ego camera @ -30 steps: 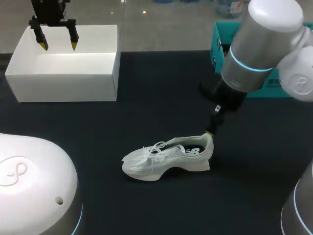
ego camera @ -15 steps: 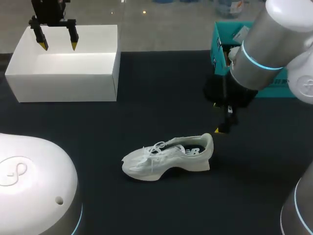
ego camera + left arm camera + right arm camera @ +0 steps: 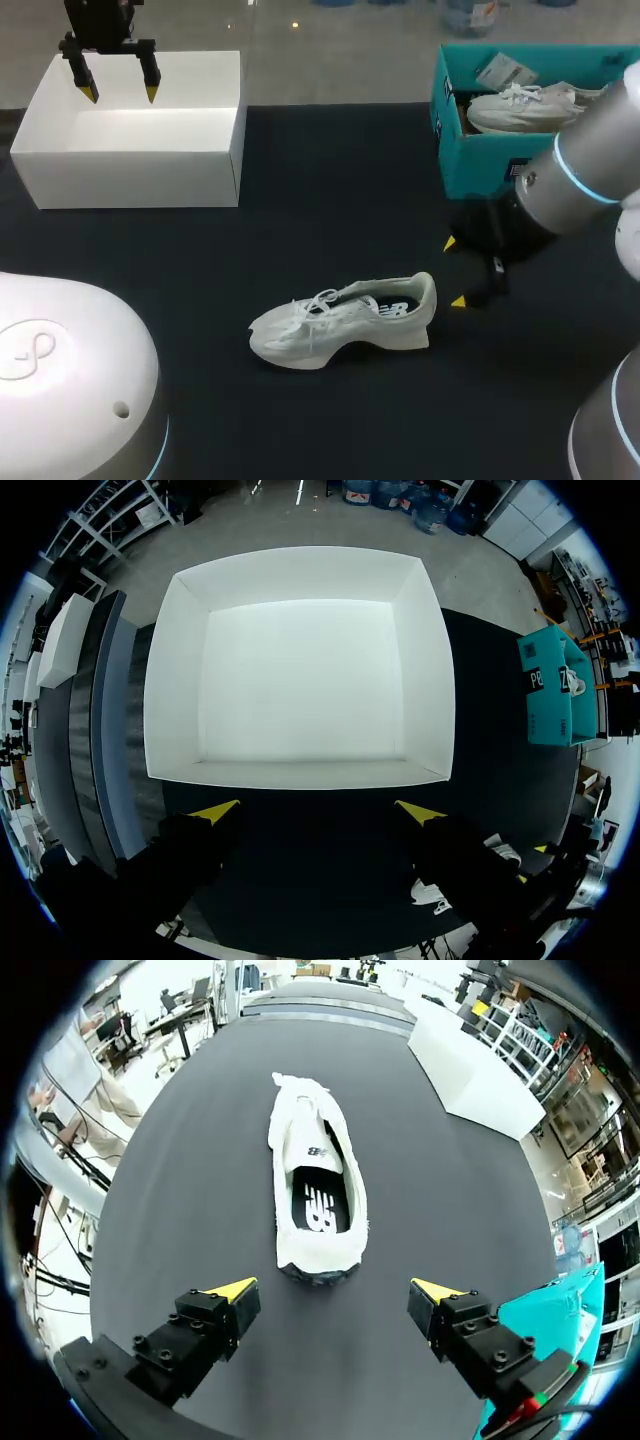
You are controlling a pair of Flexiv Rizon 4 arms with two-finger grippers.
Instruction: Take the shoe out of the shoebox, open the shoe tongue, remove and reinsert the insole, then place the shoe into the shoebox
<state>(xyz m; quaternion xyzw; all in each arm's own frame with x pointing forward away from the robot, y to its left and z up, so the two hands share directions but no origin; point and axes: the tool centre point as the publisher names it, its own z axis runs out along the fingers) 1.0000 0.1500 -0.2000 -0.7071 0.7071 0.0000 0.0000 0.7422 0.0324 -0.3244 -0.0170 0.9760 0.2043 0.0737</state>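
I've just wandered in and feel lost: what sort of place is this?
Probably a robot test bench, not a shop: the left gripper and right gripper hang over a black table holding a white shoe, a white box and a teal shoebox.

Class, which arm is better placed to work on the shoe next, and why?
Probably the right. The right fingers stand open just behind the heel of the shoe, lined up with it; the left fingers are far off, open over the white box.

A black table (image 3: 330,180) lies below – a second pale shoe (image 3: 515,108) far right
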